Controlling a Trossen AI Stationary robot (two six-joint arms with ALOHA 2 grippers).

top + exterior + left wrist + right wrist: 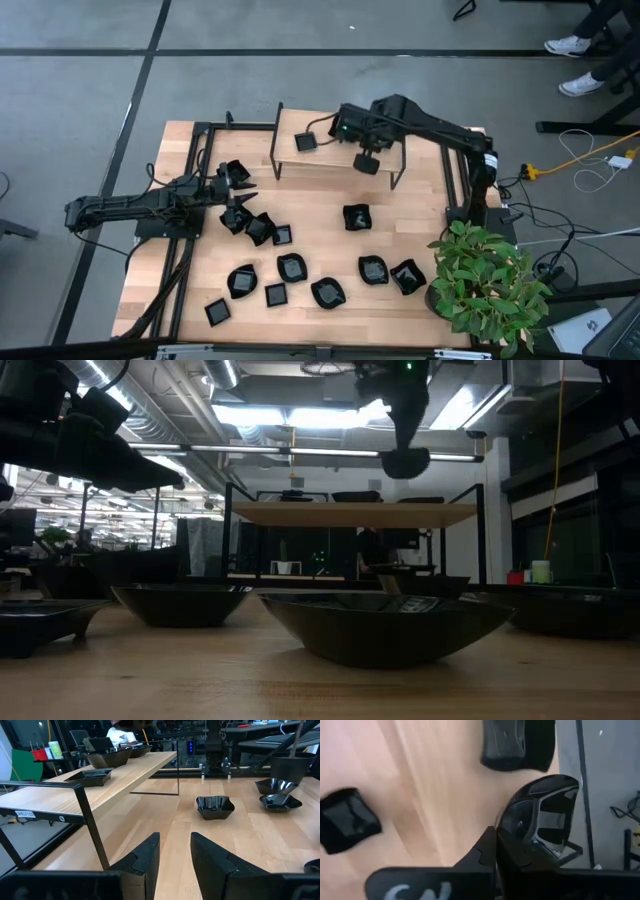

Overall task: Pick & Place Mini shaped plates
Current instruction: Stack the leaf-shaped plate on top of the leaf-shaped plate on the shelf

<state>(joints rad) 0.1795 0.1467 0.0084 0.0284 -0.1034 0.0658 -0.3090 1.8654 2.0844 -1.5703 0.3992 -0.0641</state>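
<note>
Several mini shaped plates, small glossy black dishes, lie over the wooden table, among them one at mid-table point(356, 216) and a row near the front point(328, 292). A low wooden shelf point(330, 165) stands at the far edge with a square plate point(305, 142) on it. Above the shelf's near edge my right gripper point(366, 152) is shut on one plate point(405, 463). My left gripper point(175, 852) waits open and level at the table's left, with nothing between its fingers, beside a cluster of plates point(258, 228). My right gripper pinches the plate's rim point(512, 827) between its two fingers, coming steeply from above. The plate hangs below the fingertips, clear of the shelf top point(350, 515).
The right wrist view shows two more plates point(350, 820) point(517, 745) on the wood. The shelf's black metal legs point(400, 165) stand on the table. A potted plant point(490, 285) fills the near right corner. Cables and a person's shoes point(570, 45) are on the floor.
</note>
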